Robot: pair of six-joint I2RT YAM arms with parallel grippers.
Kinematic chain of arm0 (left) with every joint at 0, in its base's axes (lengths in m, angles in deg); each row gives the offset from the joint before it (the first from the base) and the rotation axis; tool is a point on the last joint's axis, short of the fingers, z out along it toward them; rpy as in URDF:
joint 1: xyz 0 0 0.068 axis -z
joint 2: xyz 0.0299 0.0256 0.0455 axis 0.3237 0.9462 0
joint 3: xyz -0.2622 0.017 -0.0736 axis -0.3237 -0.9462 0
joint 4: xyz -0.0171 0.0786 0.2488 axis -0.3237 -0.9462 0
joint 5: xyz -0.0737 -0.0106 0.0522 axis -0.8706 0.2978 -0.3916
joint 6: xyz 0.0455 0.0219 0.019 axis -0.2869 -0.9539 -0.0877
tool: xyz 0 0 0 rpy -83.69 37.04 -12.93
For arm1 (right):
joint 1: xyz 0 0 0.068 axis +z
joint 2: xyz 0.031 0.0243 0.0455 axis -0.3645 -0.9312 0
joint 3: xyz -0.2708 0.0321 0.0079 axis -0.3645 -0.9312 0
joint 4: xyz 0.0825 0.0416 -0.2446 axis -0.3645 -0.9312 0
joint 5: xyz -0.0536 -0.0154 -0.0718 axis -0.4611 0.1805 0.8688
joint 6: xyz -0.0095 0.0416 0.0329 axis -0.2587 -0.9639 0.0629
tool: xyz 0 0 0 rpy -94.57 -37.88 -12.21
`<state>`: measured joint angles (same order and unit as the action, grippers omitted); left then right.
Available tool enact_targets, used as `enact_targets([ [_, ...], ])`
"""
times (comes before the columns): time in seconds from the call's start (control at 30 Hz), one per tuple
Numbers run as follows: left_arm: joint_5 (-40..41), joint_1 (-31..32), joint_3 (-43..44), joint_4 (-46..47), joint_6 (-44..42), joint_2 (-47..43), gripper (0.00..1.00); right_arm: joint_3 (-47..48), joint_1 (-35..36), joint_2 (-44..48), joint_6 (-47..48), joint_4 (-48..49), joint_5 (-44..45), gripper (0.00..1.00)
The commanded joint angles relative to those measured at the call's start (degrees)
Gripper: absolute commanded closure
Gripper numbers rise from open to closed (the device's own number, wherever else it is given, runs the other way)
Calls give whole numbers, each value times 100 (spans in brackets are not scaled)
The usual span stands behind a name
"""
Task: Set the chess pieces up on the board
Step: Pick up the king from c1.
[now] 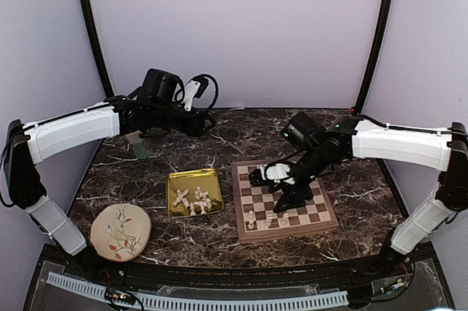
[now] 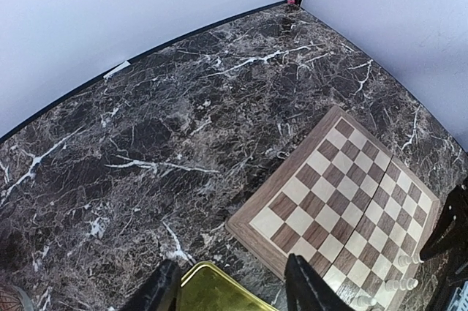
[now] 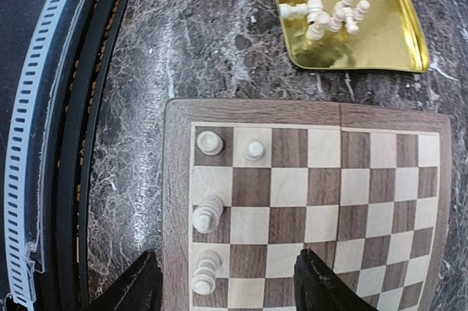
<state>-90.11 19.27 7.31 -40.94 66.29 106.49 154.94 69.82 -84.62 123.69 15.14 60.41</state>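
The wooden board (image 1: 319,195) lies right of centre. My right gripper (image 1: 284,195) hangs above its near-left part, open and empty. In the right wrist view the fingertips (image 3: 330,283) straddle the board's (image 3: 322,186) edge rows, where several cream chess pieces (image 3: 207,214) stand upright. More chess pieces (image 1: 196,200) lie heaped in the gold tray (image 1: 191,174), also seen in the right wrist view (image 3: 322,4). My left gripper (image 1: 208,124) is raised at the back left, open and holding nothing. In the left wrist view it (image 2: 234,293) is above the tray corner (image 2: 219,293) and the board (image 2: 344,179).
A round cream plate (image 1: 121,232) with a bird drawing sits at the near left. A small greenish object (image 1: 142,148) stands under the left arm at the back left. Dark marble table (image 2: 161,128) and grey walls surround; a slotted rail (image 3: 44,143) runs along the near edge.
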Motion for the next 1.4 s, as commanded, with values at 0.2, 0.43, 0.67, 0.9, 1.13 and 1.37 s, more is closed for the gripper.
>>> enact_targets([
  [0.2, 438, -74, -983, 624, -427, -590, 47, 341, 605, -886, 191, -310, 486, 46],
  [0.43, 257, -100, -738, 345, -419, -350, 49, 526, 718, -1290, 60, -277, 532, 60],
  [0.67, 57, -105, -735, 330, -382, -321, 49, 613, 720, -1496, -194, -265, 696, 79],
  [0.9, -60, -99, -709, 288, -356, -296, 49, 520, 676, -1333, -285, -207, 979, 89],
  [1.13, -110, -97, -640, 179, -356, -232, 49, 608, 124, -924, -388, -59, 1154, 94],
  [1.37, -82, -100, -611, 119, -382, -224, 49, 8, -219, -52, -415, 136, 1173, 94],
])
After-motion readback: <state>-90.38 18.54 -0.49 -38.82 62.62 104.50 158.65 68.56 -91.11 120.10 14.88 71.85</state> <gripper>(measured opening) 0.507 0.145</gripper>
